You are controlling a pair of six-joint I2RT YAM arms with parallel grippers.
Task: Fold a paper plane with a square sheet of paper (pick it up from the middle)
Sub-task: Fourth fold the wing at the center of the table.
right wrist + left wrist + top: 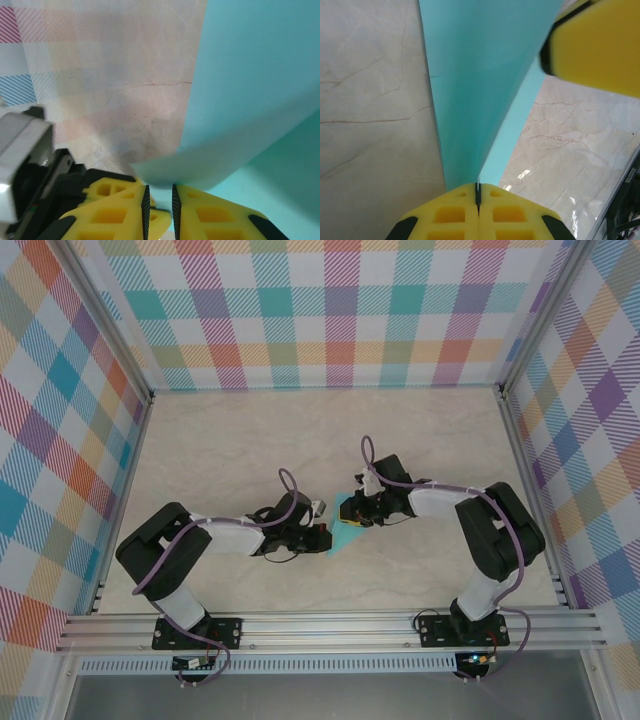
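At the middle of the table [250, 440], the top view shows the paper plane [347, 533] between both arms. The left wrist view shows the left gripper [477, 192] pinching its folded edge. The right wrist view shows the right gripper [160, 197] narrowly parted against the paper; I cannot tell whether it grips.

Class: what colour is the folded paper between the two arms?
The paper plane is plain light cyan, clearest in the left wrist view.
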